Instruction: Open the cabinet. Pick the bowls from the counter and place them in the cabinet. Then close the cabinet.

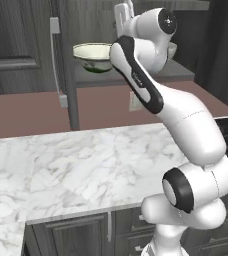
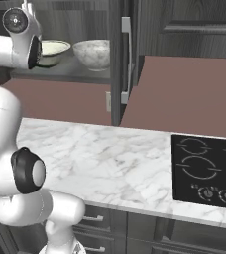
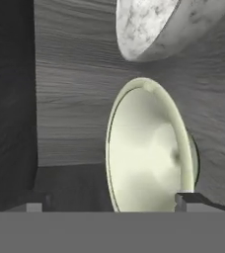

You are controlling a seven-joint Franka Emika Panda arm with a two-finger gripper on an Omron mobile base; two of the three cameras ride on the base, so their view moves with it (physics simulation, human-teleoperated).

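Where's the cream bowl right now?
The cream bowl sits on the open cabinet's shelf, just left of the marbled bowl in the right base view.

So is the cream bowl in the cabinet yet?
In: the cream bowl sits upright on the cabinet shelf beside the marbled bowl.

From the left base camera my arm (image 1: 186, 120) hides the marbled bowl (image 1: 172, 50) almost wholly, plus the cream bowl's (image 1: 92, 56) right side. In the hand camera, the marbled bowl (image 3: 154, 24) is cut off at the top edge. I can't see the gripper's 2 fingertips fully.
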